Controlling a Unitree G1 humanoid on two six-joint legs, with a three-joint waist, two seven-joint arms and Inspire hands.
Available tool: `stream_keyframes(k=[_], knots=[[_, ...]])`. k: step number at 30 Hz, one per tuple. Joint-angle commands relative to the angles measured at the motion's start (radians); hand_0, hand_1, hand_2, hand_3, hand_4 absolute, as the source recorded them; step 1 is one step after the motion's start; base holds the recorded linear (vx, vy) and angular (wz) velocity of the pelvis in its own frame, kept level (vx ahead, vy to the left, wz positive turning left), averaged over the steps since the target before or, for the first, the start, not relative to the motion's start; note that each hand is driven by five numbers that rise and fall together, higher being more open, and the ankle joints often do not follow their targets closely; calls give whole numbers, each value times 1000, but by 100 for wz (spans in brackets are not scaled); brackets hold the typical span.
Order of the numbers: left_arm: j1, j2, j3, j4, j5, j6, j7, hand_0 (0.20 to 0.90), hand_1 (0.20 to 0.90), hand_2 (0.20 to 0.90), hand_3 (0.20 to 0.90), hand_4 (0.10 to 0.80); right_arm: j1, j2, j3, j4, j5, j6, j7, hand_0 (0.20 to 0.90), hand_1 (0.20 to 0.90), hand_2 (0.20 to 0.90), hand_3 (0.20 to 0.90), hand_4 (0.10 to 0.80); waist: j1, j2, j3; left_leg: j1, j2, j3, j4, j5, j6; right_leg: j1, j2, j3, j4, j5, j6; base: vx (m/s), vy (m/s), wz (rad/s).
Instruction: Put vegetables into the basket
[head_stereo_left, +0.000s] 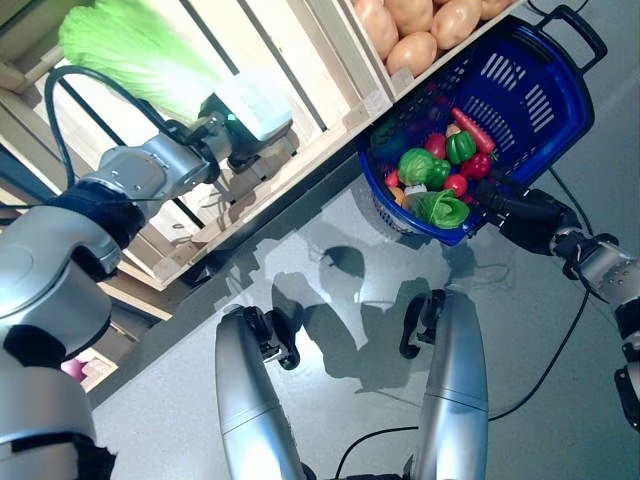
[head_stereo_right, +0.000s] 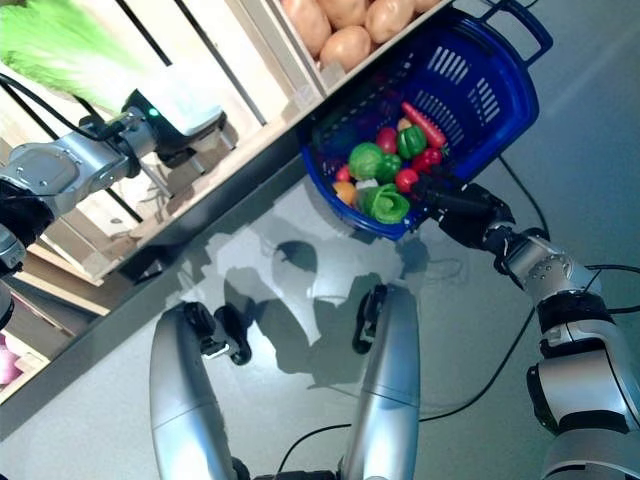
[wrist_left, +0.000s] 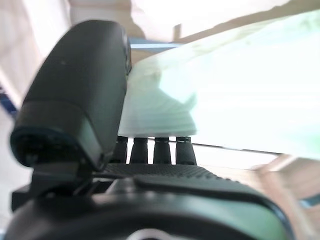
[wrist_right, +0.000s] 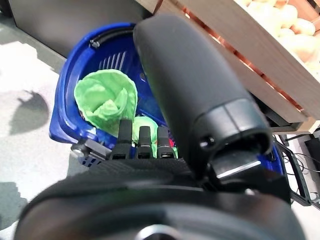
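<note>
My left hand (head_stereo_left: 240, 152) is shut on the white base of a napa cabbage (head_stereo_left: 140, 50), which it holds over the slatted wooden shelf. In the left wrist view the thumb (wrist_left: 80, 95) and the fingers close on the pale cabbage (wrist_left: 240, 85). A blue plastic basket (head_stereo_left: 545, 95) hangs tilted at the shelf's edge, with my right hand (head_stereo_left: 530, 215) open at its near rim. In it lie a green lettuce (head_stereo_left: 440, 208), a green pepper (head_stereo_left: 460, 147), a long red vegetable (head_stereo_left: 472, 130) and small red ones. The right wrist view shows the fingers open at the basket's rim (wrist_right: 67, 85).
A wooden crate of potatoes (head_stereo_left: 420, 45) stands just behind the basket. The slatted wooden shelf (head_stereo_left: 310, 70) runs across the upper left, with a dark base below it. Grey floor (head_stereo_left: 340, 300) lies underneath.
</note>
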Motion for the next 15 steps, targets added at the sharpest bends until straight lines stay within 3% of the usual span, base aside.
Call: stream_keyframes(k=[1,6,7,11,15], knots=[[-31,88,126,35,-121,0,182,300,300,300,300,400,16,53,-82,-13,-21,-40,18,900,900,900,900,800,-16,-7,-76,61,37,-44,-170,63,-65,112,-74,-15,-189,144,23,37,19,0],[55,103,275,17,-234,-158,359,300,300,300,300,400,42,71,-72,-55,-121,-118,36,900,900,900,900,800,-10,-8,-111,214,19,7,-302,95,-63,257,-54,-51,-303,155,7,67,14,-1],[58,103,278,16,-234,-159,359,300,300,300,300,400,43,70,-71,-55,-122,-118,36,900,900,900,900,800,-11,-7,-110,218,19,8,-304,96,-63,260,-54,-51,-305,156,7,47,1,-2],[149,105,424,-40,-339,-265,399,300,300,300,300,400,76,94,-61,-136,-235,-225,7,900,900,900,900,800,0,-10,-135,303,-2,23,-380,111,-61,341,-42,-66,-362,152,-8,72,6,0],[250,84,577,-130,-474,-356,352,300,300,300,300,400,75,105,-29,-258,-346,-297,-53,900,900,900,900,800,9,-14,-151,360,-18,26,-417,110,-59,395,-36,-75,-388,138,-20,60,4,-2]])
